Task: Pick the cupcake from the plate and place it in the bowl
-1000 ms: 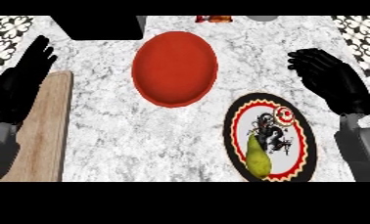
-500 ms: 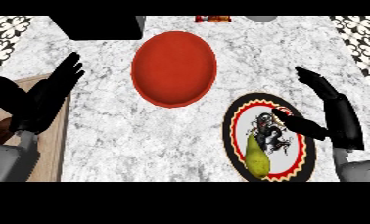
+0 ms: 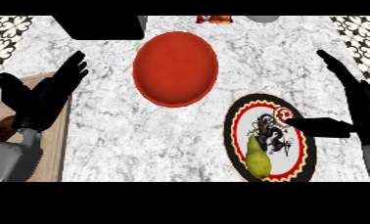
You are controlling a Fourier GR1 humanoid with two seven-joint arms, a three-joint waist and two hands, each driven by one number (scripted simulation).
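A red bowl (image 3: 175, 68) sits on the marble counter near the middle. To its lower right lies a round plate (image 3: 239, 120) with a black, red and cream pattern. On the plate's lower left part rests a yellow-green pear-shaped item (image 3: 257, 158); the small cupcake sits at the plate's upper right. My right hand (image 3: 358, 105) stands edge-on at the right, open, its thumb stretched left over the plate's right rim, apart from the pear. At the left side my left hand (image 3: 51, 96) is open, fingers pointing up and right, holding nothing.
A wooden board (image 3: 56, 140) lies along the left edge under my left hand. A black block (image 3: 101, 25) stands at the back left. A small red-orange thing (image 3: 215, 19) and a grey thing (image 3: 262, 18) show at the back edge.
Both hands have turned edge-on, the left drawn inward and the right moved outward. The right hand's thumb now reaches over the plate's right rim. The bowl, plate and pear have not moved.
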